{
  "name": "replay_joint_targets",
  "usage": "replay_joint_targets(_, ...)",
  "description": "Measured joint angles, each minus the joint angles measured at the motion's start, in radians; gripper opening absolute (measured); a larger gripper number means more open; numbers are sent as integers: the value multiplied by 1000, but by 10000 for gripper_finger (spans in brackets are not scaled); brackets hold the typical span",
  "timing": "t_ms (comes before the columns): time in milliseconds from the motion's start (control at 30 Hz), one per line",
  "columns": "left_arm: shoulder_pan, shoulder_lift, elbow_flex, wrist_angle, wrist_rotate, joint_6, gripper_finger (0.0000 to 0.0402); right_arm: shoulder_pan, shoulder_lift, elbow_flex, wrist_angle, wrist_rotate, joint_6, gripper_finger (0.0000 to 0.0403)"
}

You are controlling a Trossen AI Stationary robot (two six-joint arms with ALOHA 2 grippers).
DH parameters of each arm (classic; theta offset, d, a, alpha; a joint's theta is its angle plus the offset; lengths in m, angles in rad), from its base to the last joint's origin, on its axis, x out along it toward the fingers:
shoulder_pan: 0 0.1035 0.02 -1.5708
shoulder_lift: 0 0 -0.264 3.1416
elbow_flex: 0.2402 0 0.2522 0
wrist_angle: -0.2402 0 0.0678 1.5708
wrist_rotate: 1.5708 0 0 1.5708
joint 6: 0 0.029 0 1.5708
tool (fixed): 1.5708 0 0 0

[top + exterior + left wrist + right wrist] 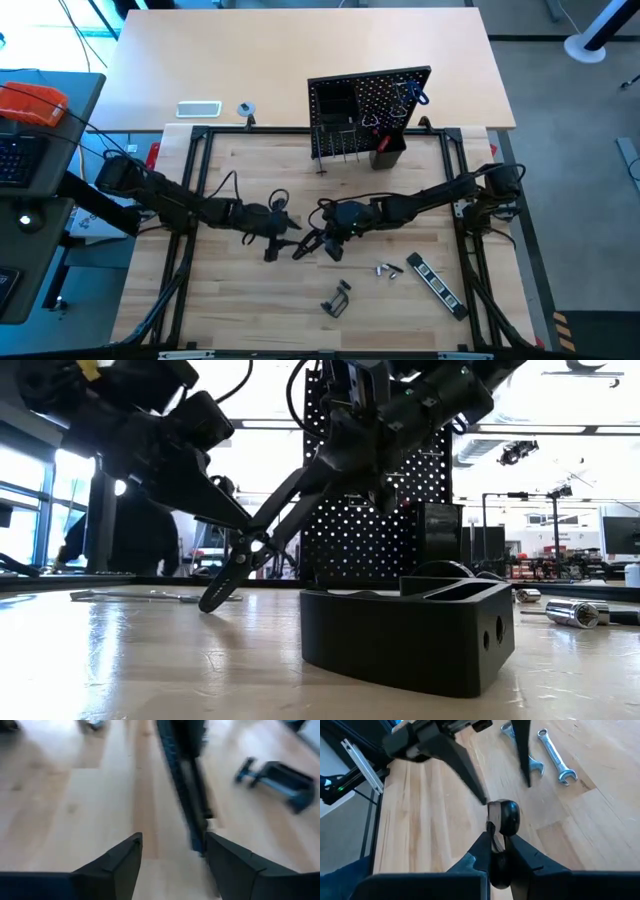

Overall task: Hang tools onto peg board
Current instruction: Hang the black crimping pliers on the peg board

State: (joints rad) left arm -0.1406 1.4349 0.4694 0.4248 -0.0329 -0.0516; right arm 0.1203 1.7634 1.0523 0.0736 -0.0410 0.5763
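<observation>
Wooden tabletop, mid-span: the pliers (501, 817) hang pinched by one handle in my right gripper (498, 851), just off the boards. My left gripper (172, 855) waits alongside, fingers spread (nothing between them). I'd close left only once squarely around the pliers, before carrying them to the peg board (370, 112).

We see a pale wooden desk (230, 310) framed by black rails, with a second tan tabletop (300, 50) at twelve o'clock. Grey floor (570, 100) lies at two o'clock. Level across the desk, bright windows (30, 490) sit at nine o'clock and ceiling lights (560, 430) glow at two o'clock.
</observation>
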Motion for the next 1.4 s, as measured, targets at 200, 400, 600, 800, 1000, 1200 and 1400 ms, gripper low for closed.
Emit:
replay_joint_targets(200,69,0,0,0,200,-37,213,1,0,-1,-7,0,-26,25)
replay_joint_targets(400,118,5,0,1,312,-66,213,0,-10,-2,-11,-3,-60,25)
replay_joint_targets(600,136,71,-1,54,300,-85,213,0,-26,-3,-10,7,-88,25)
replay_joint_targets(800,135,213,-1,270,401,-130,213,0,-26,-3,-11,15,-88,25)
replay_joint_targets(1000,122,360,40,337,470,-166,197,0,-26,-3,-12,25,-101,24)
replay_joint_targets(1200,102,410,53,383,477,-165,159,0,-26,-3,-19,31,-107,24)
replay_joint_targets(1400,101,410,53,381,476,-157,107,4,-26,-3,-30,36,-112,24)
